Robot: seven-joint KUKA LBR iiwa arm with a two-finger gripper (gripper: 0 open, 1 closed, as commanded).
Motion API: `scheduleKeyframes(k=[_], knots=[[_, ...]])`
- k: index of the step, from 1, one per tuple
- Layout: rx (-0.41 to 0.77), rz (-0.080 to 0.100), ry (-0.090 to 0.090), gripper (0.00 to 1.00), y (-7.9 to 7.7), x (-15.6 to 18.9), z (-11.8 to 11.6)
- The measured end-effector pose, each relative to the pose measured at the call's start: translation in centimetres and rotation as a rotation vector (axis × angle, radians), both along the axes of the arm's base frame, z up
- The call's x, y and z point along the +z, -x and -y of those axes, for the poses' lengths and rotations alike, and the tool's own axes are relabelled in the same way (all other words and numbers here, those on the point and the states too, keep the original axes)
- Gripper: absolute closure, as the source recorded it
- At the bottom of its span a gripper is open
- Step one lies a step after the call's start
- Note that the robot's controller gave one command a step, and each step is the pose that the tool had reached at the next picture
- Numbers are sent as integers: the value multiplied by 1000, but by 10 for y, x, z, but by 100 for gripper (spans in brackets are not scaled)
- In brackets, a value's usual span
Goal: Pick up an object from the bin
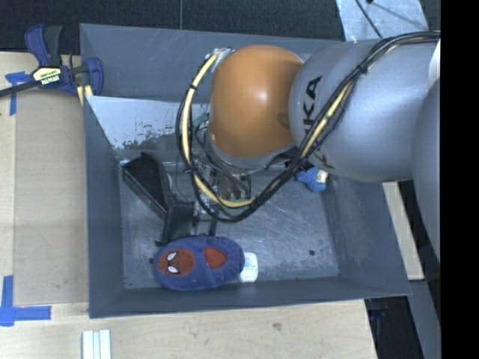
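At bin's (pixel 105 223) near wall: blue Spider-Man slipper (pixel 198 263) just below tool (pixel 179 221); tool's grip state impossible to tell.

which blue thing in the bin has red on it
The large blue slipper along the lower wall, with red spider-face patches; the small blue piece beside the arm has none.

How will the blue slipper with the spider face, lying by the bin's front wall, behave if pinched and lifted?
The blue slipper looks like padded fabric, so it will probably squash and droop rather than stay stiff. It lies low and flat, so rolling seems unlikely. It is probably light for its size.
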State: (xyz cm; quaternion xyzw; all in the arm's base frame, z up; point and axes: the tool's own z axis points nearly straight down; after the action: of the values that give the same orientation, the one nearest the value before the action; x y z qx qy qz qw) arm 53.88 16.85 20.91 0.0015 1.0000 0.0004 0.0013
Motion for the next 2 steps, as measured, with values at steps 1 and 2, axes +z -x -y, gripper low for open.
scheduleKeyframes(k=[1,2], knots=[[64,17,0,0,-12,-132,-3],[64,12,0,100,-10,-130,-2]])
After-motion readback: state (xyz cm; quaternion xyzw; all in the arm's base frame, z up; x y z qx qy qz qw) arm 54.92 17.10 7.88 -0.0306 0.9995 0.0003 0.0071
